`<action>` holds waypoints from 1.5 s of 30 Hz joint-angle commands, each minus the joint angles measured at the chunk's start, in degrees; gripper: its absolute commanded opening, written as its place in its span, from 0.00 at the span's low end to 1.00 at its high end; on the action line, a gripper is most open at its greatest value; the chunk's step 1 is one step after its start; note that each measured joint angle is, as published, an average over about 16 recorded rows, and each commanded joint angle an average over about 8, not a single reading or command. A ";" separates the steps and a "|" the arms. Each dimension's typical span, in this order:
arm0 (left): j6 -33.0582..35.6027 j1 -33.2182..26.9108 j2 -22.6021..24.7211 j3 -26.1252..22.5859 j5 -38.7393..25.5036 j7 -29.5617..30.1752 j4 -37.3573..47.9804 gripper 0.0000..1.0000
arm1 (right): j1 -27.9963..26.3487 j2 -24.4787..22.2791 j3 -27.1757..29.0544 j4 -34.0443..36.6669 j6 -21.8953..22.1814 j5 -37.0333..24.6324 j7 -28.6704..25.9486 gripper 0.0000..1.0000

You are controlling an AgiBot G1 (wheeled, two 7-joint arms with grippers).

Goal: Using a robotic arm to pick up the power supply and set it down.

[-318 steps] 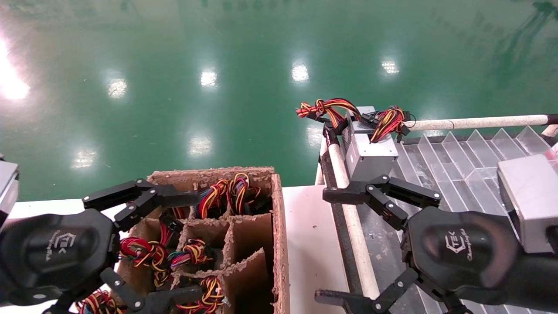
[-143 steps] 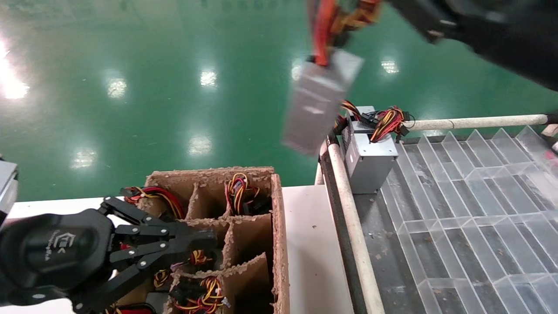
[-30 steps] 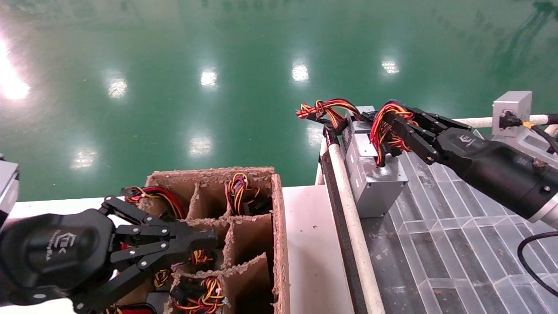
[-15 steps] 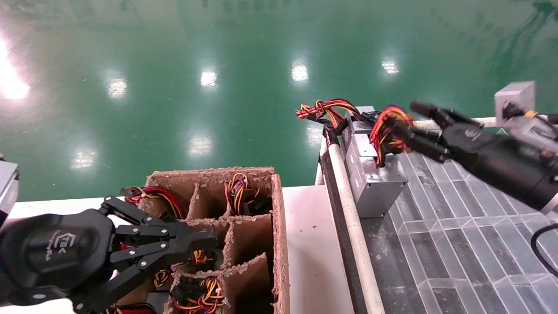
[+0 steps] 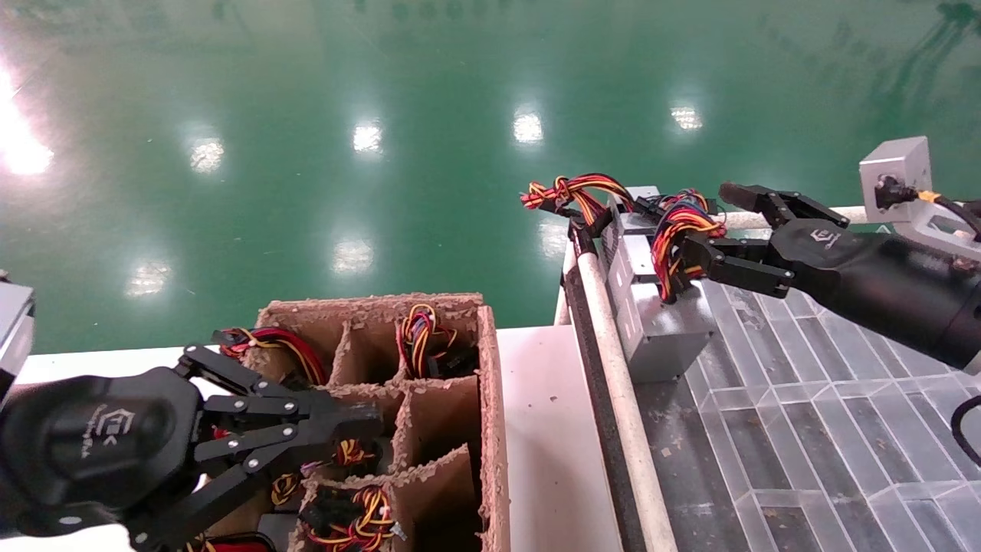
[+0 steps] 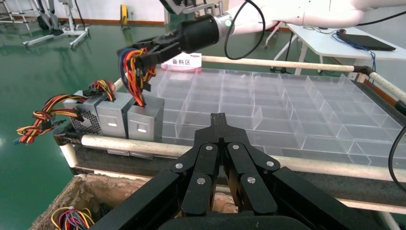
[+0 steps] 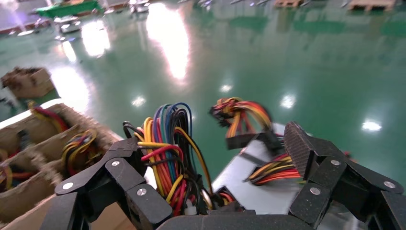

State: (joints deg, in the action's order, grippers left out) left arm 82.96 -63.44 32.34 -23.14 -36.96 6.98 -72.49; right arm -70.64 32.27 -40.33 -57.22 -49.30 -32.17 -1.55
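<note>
The power supply (image 5: 659, 330) stands upright in the clear divided tray (image 5: 805, 368), in the row along the tray's left edge, just beside the white rail (image 5: 613, 376) and nearest to the robot of the grey units there. I think it is placed in this way so that the boxes make a tight row, each in its own compartment, with the wire bundle (image 5: 678, 238) on top.

The right gripper (image 5: 709, 226) reaches in from the right side, almost level, just above the box. Its jaws are wide open: one finger touches or lies just beside the looped bundle, the other is clear of it, so they hold nothing. It seems the unit is already set down.

The left gripper (image 5: 337, 429) hangs above the cardboard box (image 5: 490, 414) on the white table (image 5: 548, 429), jaws closed together and empty.
</note>
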 commanded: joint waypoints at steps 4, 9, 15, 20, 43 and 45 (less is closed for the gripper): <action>0.00 0.00 0.00 0.00 0.00 0.00 0.00 0.00 | -2.36 -0.95 -2.78 -1.46 0.53 -4.13 -3.77 1.00; 0.00 0.00 0.00 0.00 0.00 0.00 0.00 0.00 | -3.94 -2.06 -4.92 -2.38 2.99 -7.91 -7.08 1.00; 0.00 0.00 0.00 0.00 0.00 0.00 0.00 0.00 | -4.04 -3.61 -5.35 -4.34 4.39 -8.73 -8.76 1.00; 0.00 0.00 0.00 -0.01 0.00 0.00 0.00 0.00 | -4.34 -4.76 -5.09 -6.83 4.83 -9.08 -8.68 1.00; 0.00 0.00 0.00 -0.01 0.01 -0.01 0.00 0.00 | -4.68 -2.85 -0.92 -11.07 2.39 -8.23 -2.87 1.00; 0.00 0.00 0.00 -0.01 0.01 -0.01 0.00 0.00 | -4.21 -2.66 -0.06 -11.25 1.06 -8.28 -3.09 1.00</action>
State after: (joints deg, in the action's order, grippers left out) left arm 82.96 -63.44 32.33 -23.15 -36.95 6.98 -72.49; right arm -74.76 29.65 -40.26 -68.44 -48.38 -40.40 -4.64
